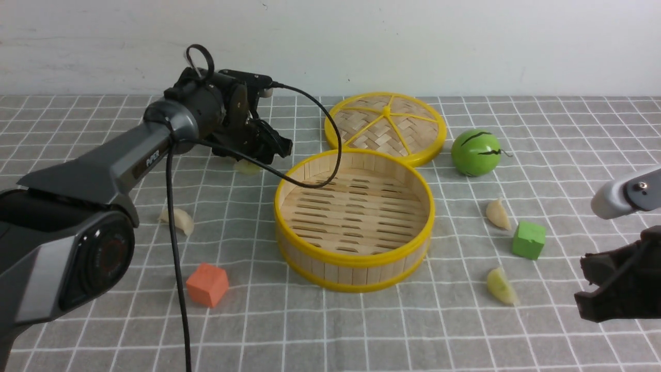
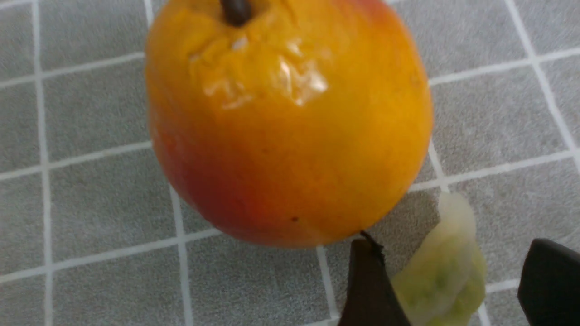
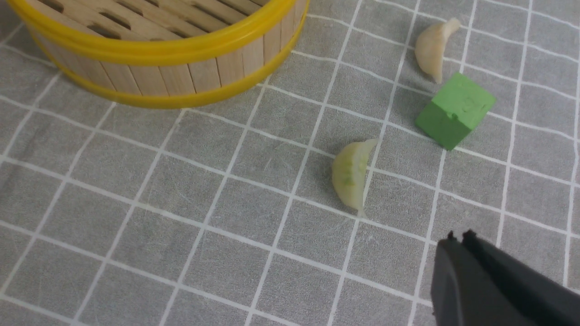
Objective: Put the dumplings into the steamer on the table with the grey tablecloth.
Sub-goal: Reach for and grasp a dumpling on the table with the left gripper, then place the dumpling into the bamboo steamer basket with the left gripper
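The steamer (image 1: 330, 271) stands mid-table on the grey tablecloth (image 1: 361, 336), with nothing inside. My left gripper (image 1: 253, 155) is low behind its far-left side, jaws open around a pale green dumpling (image 2: 446, 276) that lies on the cloth (image 1: 247, 166) against one finger (image 2: 369, 290). A second dumpling (image 1: 178, 219) lies left of the steamer. Two more lie to its right, a cream one (image 1: 498, 214) and a greenish one (image 1: 502, 285), both also in the right wrist view (image 3: 432, 47) (image 3: 351, 176). My right gripper (image 1: 588, 289) (image 3: 457, 237) is shut and empty, near the greenish one.
An orange fruit (image 2: 290, 122) sits right beside the left gripper, hidden by the arm in the front view. The woven lid (image 1: 384, 126) lies behind the steamer, with a green ball (image 1: 476, 152) to its right. An orange cube (image 1: 207, 284) and a green cube (image 1: 529, 239) (image 3: 454, 111) lie nearby.
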Controlling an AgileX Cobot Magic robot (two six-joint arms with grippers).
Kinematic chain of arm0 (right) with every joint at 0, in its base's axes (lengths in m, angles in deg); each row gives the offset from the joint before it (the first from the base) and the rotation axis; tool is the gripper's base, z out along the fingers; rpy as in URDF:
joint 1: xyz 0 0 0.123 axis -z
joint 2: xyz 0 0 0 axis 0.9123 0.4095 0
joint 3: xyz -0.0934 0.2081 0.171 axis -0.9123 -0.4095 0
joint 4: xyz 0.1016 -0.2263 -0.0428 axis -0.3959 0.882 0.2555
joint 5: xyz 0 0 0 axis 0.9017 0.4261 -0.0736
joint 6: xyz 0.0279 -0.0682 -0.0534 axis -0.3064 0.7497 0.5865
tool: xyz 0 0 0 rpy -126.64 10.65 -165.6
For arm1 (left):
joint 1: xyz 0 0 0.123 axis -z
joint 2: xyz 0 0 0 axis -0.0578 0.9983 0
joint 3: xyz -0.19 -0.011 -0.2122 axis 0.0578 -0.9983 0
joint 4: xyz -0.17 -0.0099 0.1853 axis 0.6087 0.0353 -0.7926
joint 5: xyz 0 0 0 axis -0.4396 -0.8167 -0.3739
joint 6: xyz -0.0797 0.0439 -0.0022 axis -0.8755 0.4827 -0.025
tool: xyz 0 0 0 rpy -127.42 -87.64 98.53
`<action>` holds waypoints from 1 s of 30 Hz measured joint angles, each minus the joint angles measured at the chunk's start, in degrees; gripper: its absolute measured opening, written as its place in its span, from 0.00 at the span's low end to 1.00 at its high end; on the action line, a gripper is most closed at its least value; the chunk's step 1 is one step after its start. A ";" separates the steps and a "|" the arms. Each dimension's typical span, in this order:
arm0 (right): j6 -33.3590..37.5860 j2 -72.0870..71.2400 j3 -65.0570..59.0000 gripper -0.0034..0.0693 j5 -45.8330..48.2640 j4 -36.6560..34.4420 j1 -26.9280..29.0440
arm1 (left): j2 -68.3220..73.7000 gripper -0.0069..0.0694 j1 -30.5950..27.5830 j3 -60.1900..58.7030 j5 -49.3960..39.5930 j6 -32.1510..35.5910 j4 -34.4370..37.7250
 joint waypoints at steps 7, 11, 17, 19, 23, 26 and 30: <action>0.00 0.00 0.00 0.04 -0.07 -0.46 0.00 | 1.02 0.35 0.00 0.00 -1.02 -0.06 -0.19; 0.00 0.00 0.00 0.04 -0.07 -1.15 0.00 | 0.74 0.36 0.00 0.06 -2.27 -1.94 -0.03; 0.00 0.00 0.00 0.04 -0.12 -1.86 0.00 | -5.24 0.36 0.00 -0.18 -7.55 -3.15 5.46; 0.00 0.00 0.00 0.04 -0.11 -1.93 0.00 | -10.34 0.36 0.20 -0.10 -10.94 -2.63 11.80; 0.00 0.00 0.00 0.04 -0.11 -2.04 0.00 | -14.89 0.36 1.98 0.55 -18.44 -0.48 23.35; 0.00 0.00 0.00 0.05 -0.11 -2.24 0.00 | -13.56 0.36 4.70 0.66 -21.64 -0.07 27.98; 0.00 0.00 0.00 0.05 -0.11 -3.64 0.00 | -7.88 0.36 7.74 0.48 -20.41 -1.75 25.43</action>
